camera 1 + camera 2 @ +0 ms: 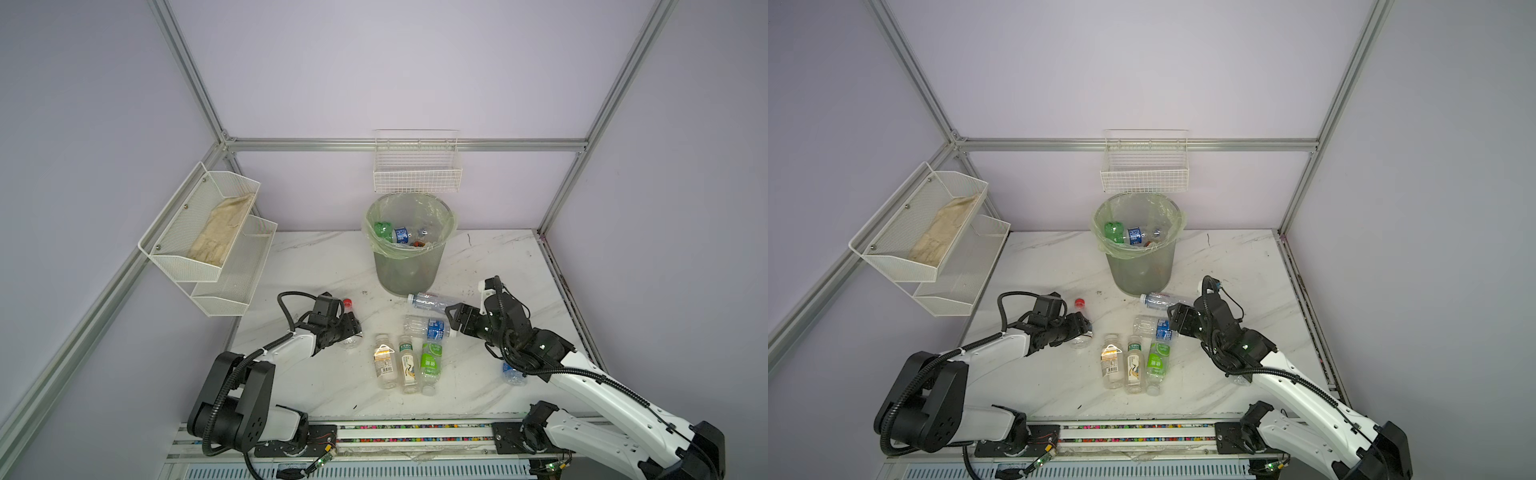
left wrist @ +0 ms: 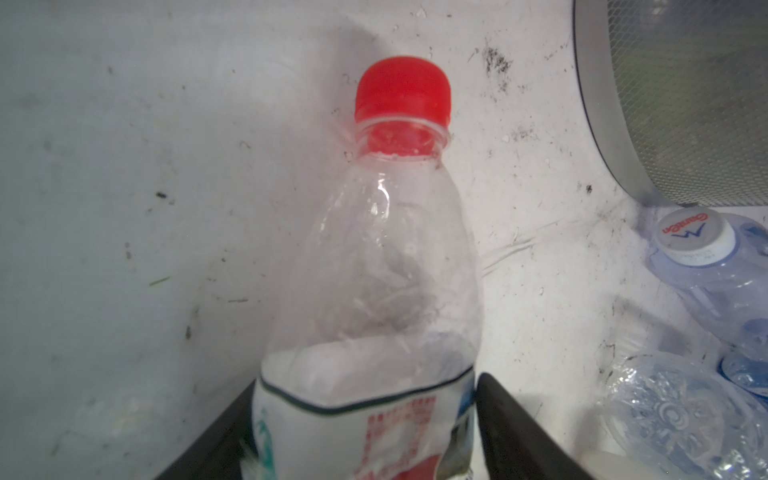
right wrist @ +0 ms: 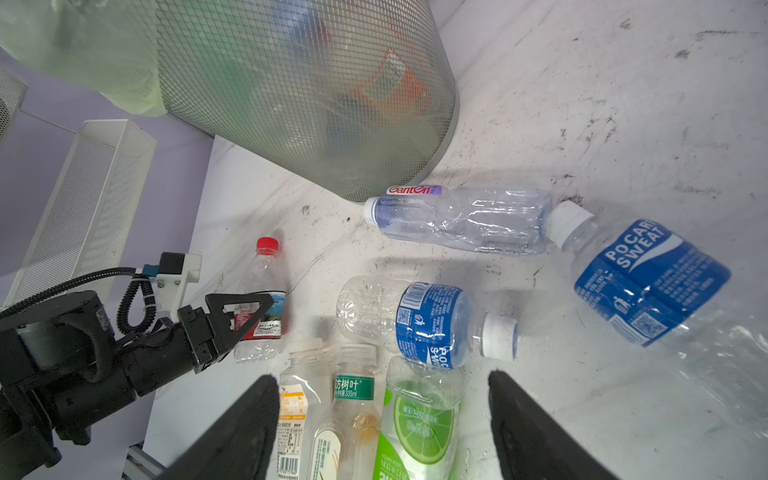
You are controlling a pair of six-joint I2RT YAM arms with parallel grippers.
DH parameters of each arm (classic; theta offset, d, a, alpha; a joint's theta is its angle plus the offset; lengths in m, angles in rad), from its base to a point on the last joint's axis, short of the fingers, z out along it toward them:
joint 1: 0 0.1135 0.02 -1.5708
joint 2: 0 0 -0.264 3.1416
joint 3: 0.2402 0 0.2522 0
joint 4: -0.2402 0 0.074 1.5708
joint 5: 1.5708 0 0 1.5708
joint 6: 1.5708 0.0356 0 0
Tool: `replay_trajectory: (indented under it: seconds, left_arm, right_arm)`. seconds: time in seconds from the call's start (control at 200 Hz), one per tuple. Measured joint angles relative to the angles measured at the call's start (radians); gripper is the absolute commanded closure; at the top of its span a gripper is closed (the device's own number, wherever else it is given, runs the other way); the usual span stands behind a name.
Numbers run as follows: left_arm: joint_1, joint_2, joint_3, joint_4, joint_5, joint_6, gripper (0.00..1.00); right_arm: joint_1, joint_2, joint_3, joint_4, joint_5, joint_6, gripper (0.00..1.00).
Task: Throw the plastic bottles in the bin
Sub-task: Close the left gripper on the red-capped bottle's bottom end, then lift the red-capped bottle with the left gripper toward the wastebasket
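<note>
A clear red-capped bottle (image 2: 382, 270) lies on the table left of the bin (image 1: 407, 270). My left gripper (image 1: 353, 328) is closing on its labelled body, one finger at each side. My right gripper (image 3: 382, 376) hangs open above a blue-labelled bottle (image 3: 428, 320), with nothing between its fingers. A clear bottle (image 1: 432, 301) lies at the bin's foot. Three bottles (image 1: 407, 365) lie side by side in the middle. A large blue-labelled bottle (image 3: 644, 282) lies close to my right wrist. Several bottles (image 1: 399, 235) are inside the bin.
A white mesh two-tier shelf (image 1: 208, 237) holding a cloth hangs on the left wall. A white wire basket (image 1: 417, 174) hangs on the back wall just above the bin. A bottle (image 1: 513, 374) lies partly hidden under my right arm near the table's right edge.
</note>
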Motion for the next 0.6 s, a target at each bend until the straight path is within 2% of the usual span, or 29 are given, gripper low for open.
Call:
replay_trajectory:
  seconds: [0.405,0.6]
  left_arm:
    - [-0.006,-0.012,0.0,-0.011,-0.009,-0.021,0.62]
    - [-0.008,-0.085,0.001,-0.072,-0.026,-0.019,0.66]
  right_arm:
    - [0.0,-0.009,-0.011,0.0,0.001,0.0,0.19]
    - [0.0,-0.009,-0.011,0.0,0.001,0.0,0.19]
